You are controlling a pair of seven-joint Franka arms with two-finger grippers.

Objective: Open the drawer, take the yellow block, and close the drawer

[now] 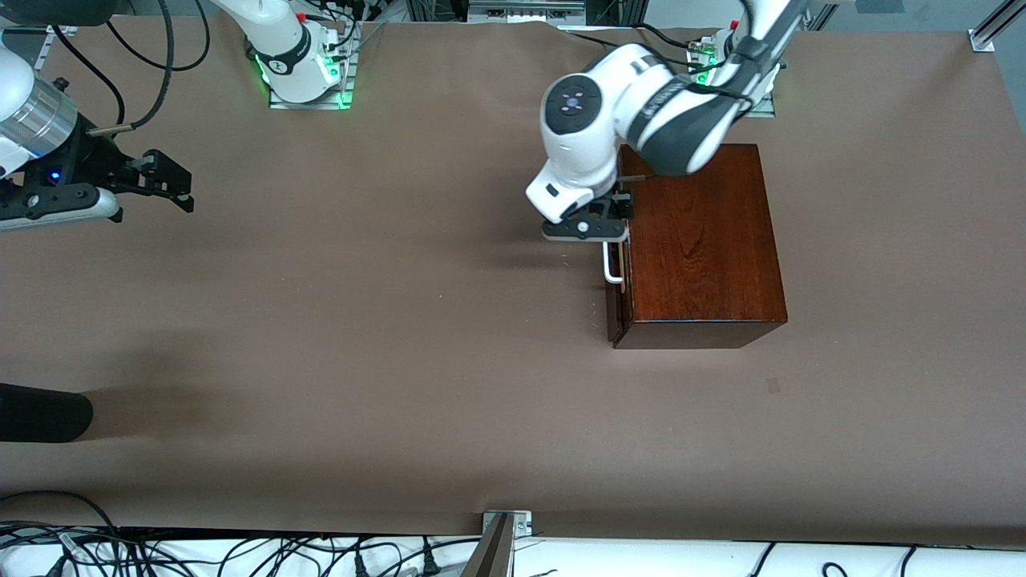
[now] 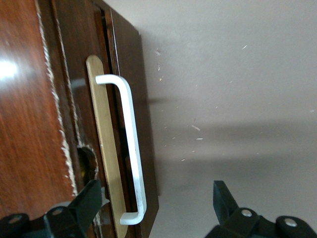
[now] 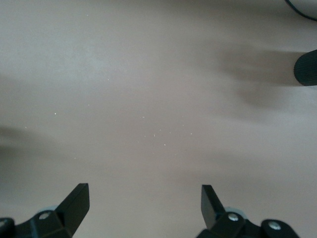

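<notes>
The drawer (image 1: 616, 308) of the dark reddish-brown wooden box (image 1: 697, 248) faces the right arm's end of the table. It stands out by a narrow crack, and a pale wood strip (image 2: 105, 148) shows beside its dark front. My left gripper (image 1: 597, 236) is open and straddles the end of the white bar handle (image 1: 611, 268) nearest the robots' bases. In the left wrist view the gripper (image 2: 156, 198) has the handle (image 2: 132, 148) between its fingers without touching it. My right gripper (image 1: 172, 183) (image 3: 143, 198) waits open and empty over bare table. The yellow block is hidden.
A black cylindrical object (image 1: 40, 413) lies at the right arm's end of the table, nearer the front camera, and shows in the right wrist view (image 3: 307, 67). Brown table cover (image 1: 361, 320) stretches in front of the drawer. A metal bracket (image 1: 505, 525) sits at the near edge.
</notes>
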